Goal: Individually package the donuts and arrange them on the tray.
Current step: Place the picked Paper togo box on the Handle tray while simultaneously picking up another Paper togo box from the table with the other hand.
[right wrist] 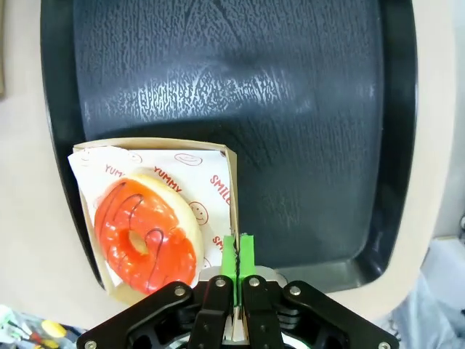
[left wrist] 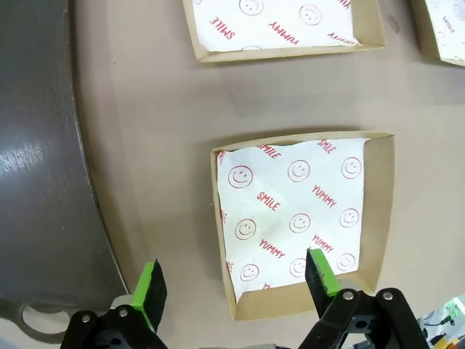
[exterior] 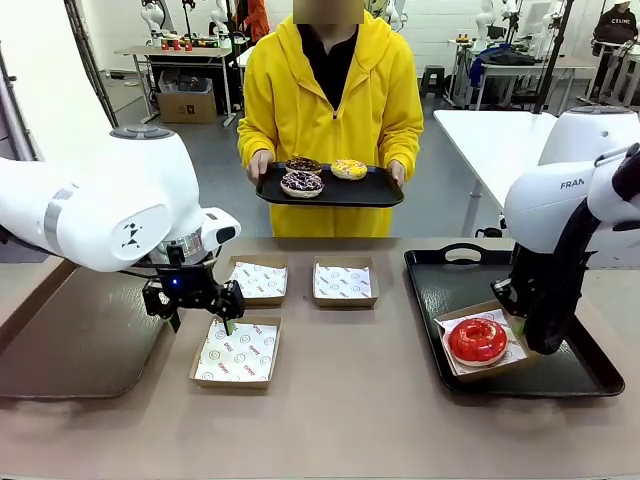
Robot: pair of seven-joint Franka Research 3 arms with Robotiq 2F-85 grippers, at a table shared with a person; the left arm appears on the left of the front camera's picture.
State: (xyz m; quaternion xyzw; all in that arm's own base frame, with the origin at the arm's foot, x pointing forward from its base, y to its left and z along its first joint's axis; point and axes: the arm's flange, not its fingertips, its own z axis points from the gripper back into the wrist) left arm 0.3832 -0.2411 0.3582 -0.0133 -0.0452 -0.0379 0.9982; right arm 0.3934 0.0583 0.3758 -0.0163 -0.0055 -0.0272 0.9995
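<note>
Left gripper (left wrist: pixel 232 275) open over near box (left wrist: pixel 298 218); three donuts (exterior: pixel 302 183) far beyond it on person's tray (exterior: pixel 375 192); right gripper (right wrist: pixel 237 247) closed beside red donut (right wrist: pixel 145 233).

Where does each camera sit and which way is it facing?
Front view: fixed between left arm and right arm, both showing, facing across the table at the person holding a serving tray.
Left wrist view: on that wrist, looking down past the open left claw at an empty box.
Right wrist view: on that wrist, looking down past the shut right claw at the red donut boxed on the black tray.
Shared: front and right wrist views show that donut.
</note>
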